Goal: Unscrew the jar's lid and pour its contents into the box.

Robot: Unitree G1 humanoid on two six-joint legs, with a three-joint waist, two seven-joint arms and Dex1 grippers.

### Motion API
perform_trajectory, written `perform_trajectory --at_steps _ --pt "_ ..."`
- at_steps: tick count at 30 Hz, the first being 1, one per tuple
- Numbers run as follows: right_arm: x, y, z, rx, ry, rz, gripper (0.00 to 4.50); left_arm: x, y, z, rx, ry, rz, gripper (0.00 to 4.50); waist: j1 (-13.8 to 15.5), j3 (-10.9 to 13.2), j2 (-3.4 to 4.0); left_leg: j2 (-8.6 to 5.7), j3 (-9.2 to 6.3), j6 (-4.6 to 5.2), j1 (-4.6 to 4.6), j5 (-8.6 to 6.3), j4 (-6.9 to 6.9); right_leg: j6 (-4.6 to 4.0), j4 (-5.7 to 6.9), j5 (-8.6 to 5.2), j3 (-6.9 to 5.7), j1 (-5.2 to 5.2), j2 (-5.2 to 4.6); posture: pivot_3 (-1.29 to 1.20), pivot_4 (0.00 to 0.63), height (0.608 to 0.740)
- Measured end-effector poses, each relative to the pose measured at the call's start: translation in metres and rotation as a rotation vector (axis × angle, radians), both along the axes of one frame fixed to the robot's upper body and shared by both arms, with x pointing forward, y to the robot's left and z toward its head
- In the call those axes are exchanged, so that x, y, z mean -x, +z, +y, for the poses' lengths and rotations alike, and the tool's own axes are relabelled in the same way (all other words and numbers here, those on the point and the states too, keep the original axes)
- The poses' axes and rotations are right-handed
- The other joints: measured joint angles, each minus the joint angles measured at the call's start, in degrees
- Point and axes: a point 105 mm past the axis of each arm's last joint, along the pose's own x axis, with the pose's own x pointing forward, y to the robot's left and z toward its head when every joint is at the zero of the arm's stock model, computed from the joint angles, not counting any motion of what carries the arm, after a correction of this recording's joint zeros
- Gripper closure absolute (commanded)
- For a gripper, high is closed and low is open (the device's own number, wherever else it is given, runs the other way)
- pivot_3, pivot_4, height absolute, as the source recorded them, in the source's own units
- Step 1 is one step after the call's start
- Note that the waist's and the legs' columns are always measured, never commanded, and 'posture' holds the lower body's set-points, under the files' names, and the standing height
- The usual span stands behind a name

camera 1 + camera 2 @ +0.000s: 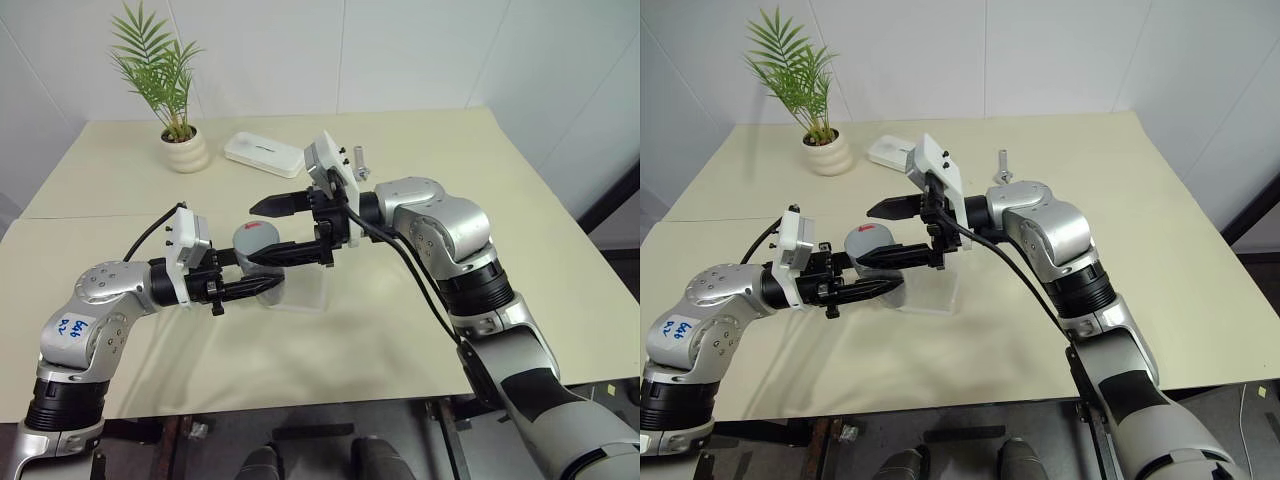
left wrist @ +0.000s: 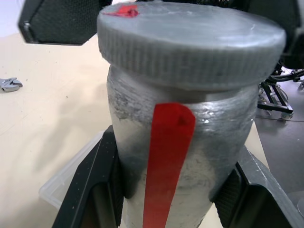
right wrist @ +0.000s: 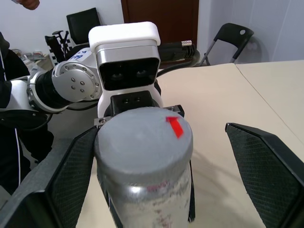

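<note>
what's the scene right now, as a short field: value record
jar: grey jar held upright above the table
lid: lid on the jar, red mark on top
left gripper: left gripper shut on the jar's body
right gripper: right gripper open, fingers either side of the lid, not gripping
box: clear box on the table just behind the jar
progress: lid not yet unscrewed

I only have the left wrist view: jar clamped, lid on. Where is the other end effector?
Observer: The right end effector is open, one finger on each side of the lid, not gripping it.
Operator: Is the jar over the box?
Observer: The jar is held by the left end effector just beside the box, at its left edge.
Operator: Anything else on the table?
Observer: A potted plant and a white case at the far side.
</note>
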Motion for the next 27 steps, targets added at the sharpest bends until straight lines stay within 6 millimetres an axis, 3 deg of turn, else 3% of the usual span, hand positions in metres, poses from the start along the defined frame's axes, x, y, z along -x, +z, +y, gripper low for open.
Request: perform_trajectory --at_steps 27 --pt "-0.018 -0.001 -0.028 -0.008 -0.071 0.053 0.03 0.001 -0.002 0.003 -0.001 0.001 0.016 2.53 0.0 0.0 0.0 0.02 0.01 -0.01 0.0 0.0 -0.01 -0.03 0.0 -0.02 0.0 -0.02 0.02 0.0 0.15 0.74"
